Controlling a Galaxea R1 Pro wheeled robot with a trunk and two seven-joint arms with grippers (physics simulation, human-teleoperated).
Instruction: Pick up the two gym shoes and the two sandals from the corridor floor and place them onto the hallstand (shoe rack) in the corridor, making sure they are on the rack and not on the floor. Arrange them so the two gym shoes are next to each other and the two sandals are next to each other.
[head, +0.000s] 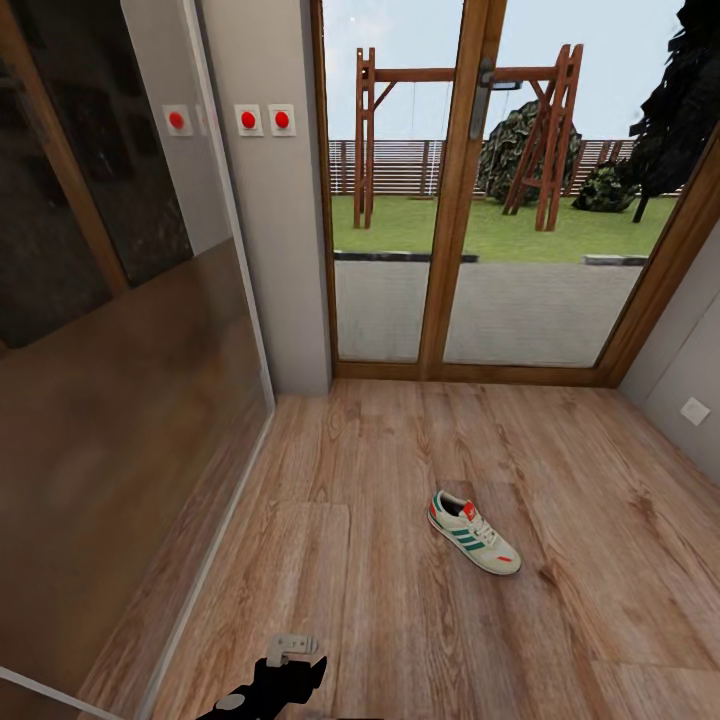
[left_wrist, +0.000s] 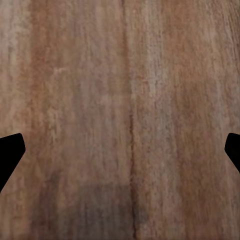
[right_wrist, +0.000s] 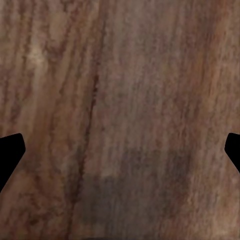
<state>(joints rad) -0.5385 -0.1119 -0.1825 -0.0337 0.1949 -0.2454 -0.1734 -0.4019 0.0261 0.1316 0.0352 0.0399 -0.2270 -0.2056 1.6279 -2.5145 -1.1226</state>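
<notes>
One gym shoe (head: 474, 533), cream with green stripes and red-orange heel and tongue patches, lies alone on the corridor floor (head: 380, 600), right of centre in the head view, toe pointing to the lower right. The other gym shoe, both sandals and the hallstand are out of view. Part of my left arm (head: 272, 680) reaches in at the bottom edge, well short of the shoe. My left gripper (left_wrist: 120, 150) hangs open over bare planks. My right gripper (right_wrist: 120, 150) is open too, also with floor under it and nothing between its fingers.
A dark glass-fronted sliding wardrobe (head: 100, 330) runs along the left side. Straight ahead is a wood-framed glass double door (head: 455, 200) to a garden, with a grey wall pillar carrying red switches (head: 265, 120) beside it. A grey wall with a socket (head: 695, 410) closes the right.
</notes>
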